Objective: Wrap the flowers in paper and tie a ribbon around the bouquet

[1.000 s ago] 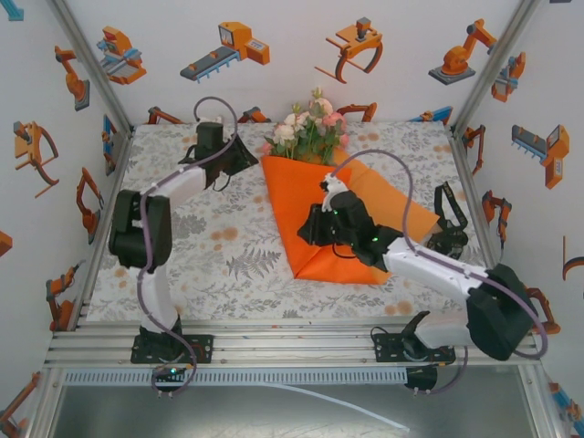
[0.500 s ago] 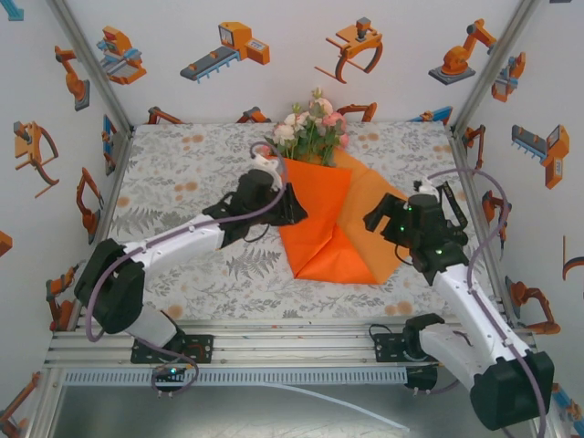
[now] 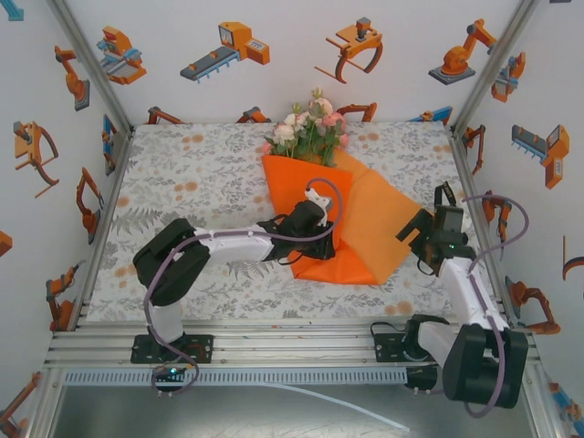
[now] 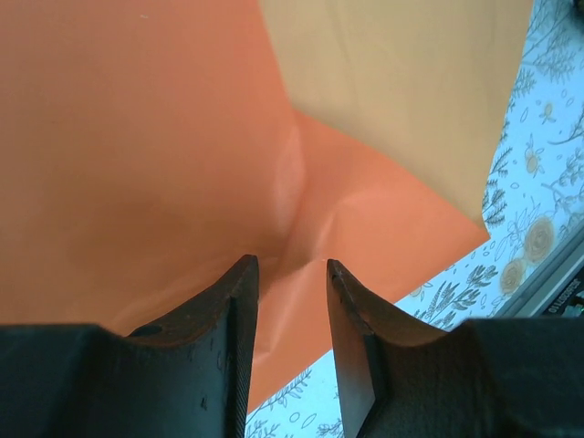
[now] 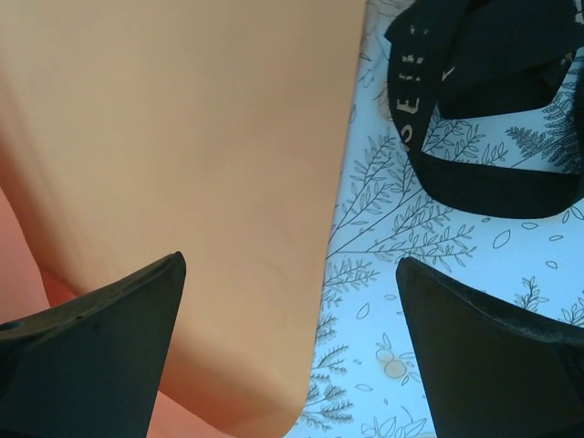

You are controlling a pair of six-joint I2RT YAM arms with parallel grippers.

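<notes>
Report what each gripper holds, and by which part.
Nothing looks held. The left gripper has its fingers apart astride a crease in the paper near its lower tip; the right gripper is open above the paper's right edge.

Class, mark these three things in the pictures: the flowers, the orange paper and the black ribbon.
flowers [image 3: 308, 128], top view, on the pink and white blossoms.
paper [image 3: 294, 187], top view, on its bright orange left fold.
ribbon [image 5: 493, 187], right wrist view, on the lower black band of its loop.

Floral tablecloth [image 3: 182, 178], robot-print walls [image 3: 283, 87], metal rail [image 3: 292, 348]
</notes>
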